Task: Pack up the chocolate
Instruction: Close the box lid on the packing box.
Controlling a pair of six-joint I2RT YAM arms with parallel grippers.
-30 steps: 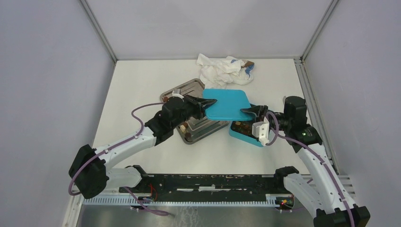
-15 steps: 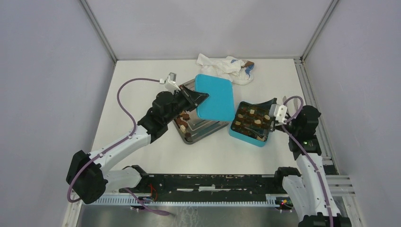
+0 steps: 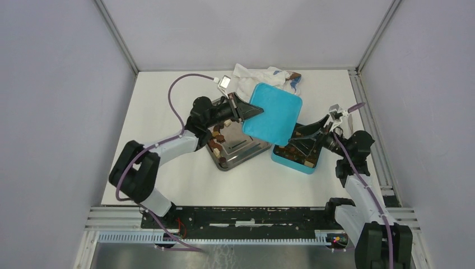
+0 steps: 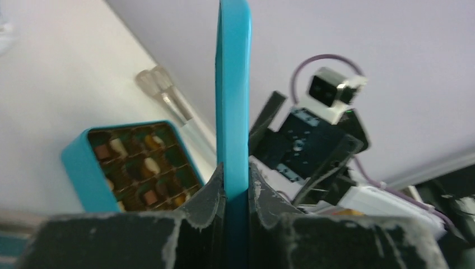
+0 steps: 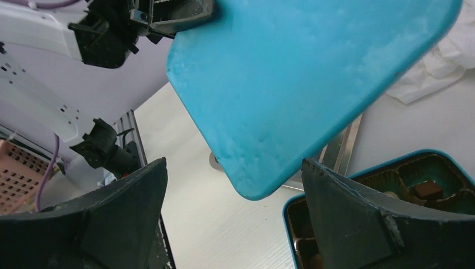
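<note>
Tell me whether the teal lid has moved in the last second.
Yes. The teal lid, clamped by the left gripper, went back toward the white cloth.

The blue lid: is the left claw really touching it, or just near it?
Touching. The left wrist view shows the blue lid pinched edge-on between both fingers of the left gripper, with no gap on either side.

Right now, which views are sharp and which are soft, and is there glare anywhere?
Top external: even diffuse light, everything sharp, no glare on the teal lid. Left wrist: the left gripper's fingertips are fairly sharp, while the box behind is blurred. Right wrist: the right gripper is dark and soft in the foreground; the lid shows a faint mottled sheen.
</note>
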